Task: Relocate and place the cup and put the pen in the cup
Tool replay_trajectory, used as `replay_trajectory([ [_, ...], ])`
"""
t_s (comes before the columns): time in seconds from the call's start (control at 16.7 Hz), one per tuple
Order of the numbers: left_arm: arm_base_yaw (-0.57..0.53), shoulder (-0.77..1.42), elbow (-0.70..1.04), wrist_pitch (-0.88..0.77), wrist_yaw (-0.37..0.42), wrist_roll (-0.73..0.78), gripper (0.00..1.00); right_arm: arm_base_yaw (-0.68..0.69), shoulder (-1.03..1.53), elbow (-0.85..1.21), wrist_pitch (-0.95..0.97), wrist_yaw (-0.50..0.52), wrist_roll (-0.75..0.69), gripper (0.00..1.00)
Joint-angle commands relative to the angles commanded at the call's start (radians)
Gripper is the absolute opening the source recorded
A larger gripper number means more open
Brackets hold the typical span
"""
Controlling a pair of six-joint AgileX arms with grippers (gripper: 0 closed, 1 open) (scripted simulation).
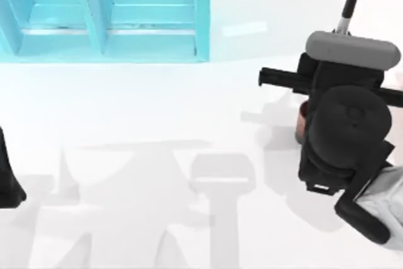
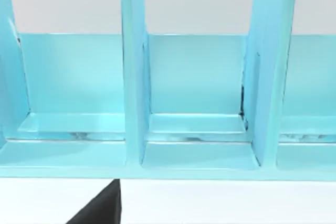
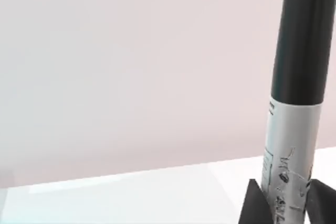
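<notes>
My right gripper (image 3: 285, 211) is shut on the pen (image 3: 296, 77), its two dark fingertips (image 3: 252, 203) pressing the grey printed barrel from both sides. In the top view the pen (image 1: 350, 1) sticks out past the right arm's wrist toward the table's far edge, black cap outward. A reddish-brown sliver of the cup (image 1: 301, 124) shows at the left side of the right arm, which hangs over it and hides most of it. My left arm (image 1: 7, 181) sits parked at the table's left edge.
A light-blue rack with upright dividers (image 1: 104, 14) stands at the back left, and the left wrist view faces its compartments (image 2: 197, 129). The white tabletop (image 1: 157, 111) stretches between the two arms, crossed by grey shadows.
</notes>
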Motion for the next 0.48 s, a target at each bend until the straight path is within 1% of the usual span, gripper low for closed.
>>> replay_trajectory([
  [0.48,0.0,0.0,0.0,0.0,0.0,0.0,1.0,0.0,0.0,0.0,0.0,0.0,0.0,0.75],
])
